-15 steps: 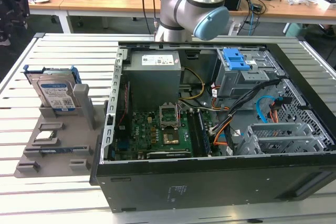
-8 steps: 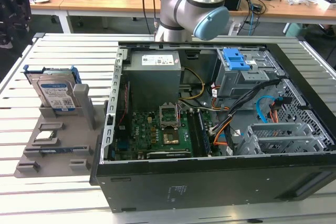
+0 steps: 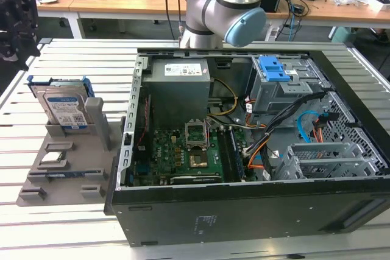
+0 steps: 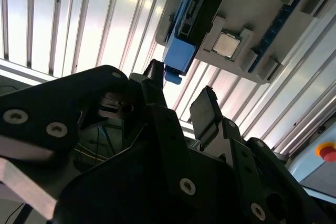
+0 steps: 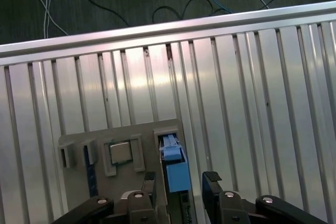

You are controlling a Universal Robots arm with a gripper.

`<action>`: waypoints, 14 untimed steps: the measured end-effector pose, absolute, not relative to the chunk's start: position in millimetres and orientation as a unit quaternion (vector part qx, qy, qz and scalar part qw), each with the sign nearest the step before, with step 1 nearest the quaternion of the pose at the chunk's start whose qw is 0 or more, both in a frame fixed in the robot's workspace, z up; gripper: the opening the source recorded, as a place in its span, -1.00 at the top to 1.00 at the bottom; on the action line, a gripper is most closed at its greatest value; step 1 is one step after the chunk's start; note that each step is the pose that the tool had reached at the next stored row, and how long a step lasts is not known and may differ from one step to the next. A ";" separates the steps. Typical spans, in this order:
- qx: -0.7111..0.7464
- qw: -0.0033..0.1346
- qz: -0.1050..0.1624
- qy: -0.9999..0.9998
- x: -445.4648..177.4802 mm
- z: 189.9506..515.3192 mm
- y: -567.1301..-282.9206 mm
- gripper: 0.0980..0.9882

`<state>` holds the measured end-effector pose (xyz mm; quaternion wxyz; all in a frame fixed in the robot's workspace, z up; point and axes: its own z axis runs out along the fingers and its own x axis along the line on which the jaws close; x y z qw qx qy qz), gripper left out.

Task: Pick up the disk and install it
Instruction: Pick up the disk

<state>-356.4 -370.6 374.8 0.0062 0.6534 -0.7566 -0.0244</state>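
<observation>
On the grey holder [image 3: 67, 175], your disk [image 3: 64, 109] stands on edge in a slot, its blue bracket framing it, and a small silver processor chip [image 3: 53, 157] lies flat in a pocket of the same holder nearby. In the first wrist view, your gripper [image 5: 179, 179] hangs over that holder with its two dark fingers [image 5: 211, 182] spread apart and holding nothing. The disk's blue edge shows between them, and neither finger touches it. Beside the holder, on the exterior view's right, sits the open computer case [image 3: 244, 211].
</observation>
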 end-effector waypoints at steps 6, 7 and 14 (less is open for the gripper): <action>0.653 0.006 -0.024 -0.757 -356.1 363.9 -370.6 0.14; 0.653 0.006 -0.024 -0.757 -356.0 363.3 -370.6 0.14; 0.653 0.006 -0.024 -0.757 -355.5 354.5 -370.7 0.14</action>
